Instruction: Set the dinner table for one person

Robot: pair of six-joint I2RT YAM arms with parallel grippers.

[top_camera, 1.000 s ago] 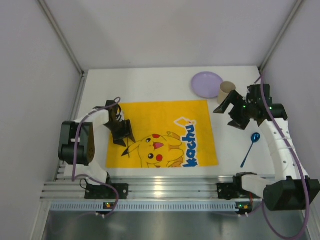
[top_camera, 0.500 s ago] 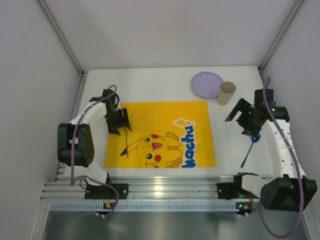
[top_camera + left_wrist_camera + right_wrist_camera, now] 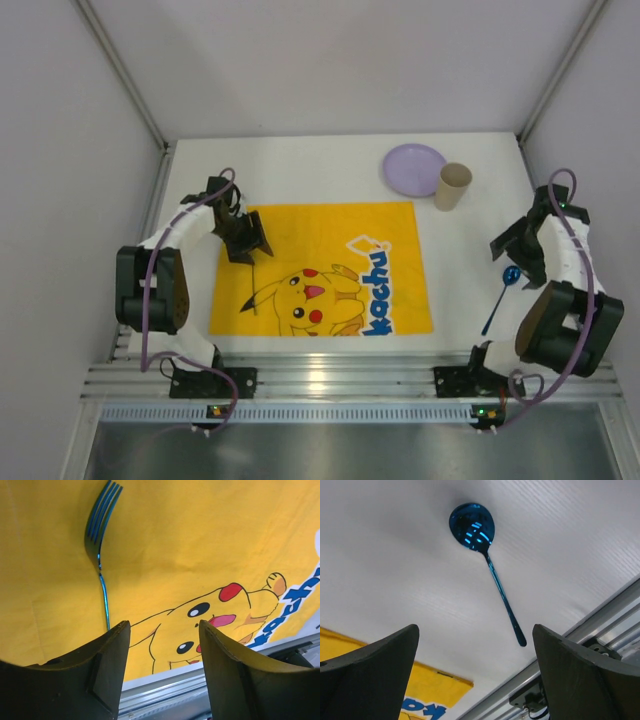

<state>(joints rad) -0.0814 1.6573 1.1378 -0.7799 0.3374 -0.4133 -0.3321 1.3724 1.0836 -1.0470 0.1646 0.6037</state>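
mat [image 3: 320, 265] is lying on desk [image 3: 300, 170] | fork [image 3: 95, 530] is lying on mat's left side | plate [image 3: 412, 168] and cup [image 3: 452, 186] are sitting side by side behind mat's right corner | spoon [image 3: 511, 274] is lying right of mat

You get bright, even light from above, so shadows on the counter [image 3: 300, 165] are soft. White streaks shine on the spoon [image 3: 471, 526], and the metal rail [image 3: 320, 386] glares.

Overhead and wrists over dinner table [image 3: 300, 170]
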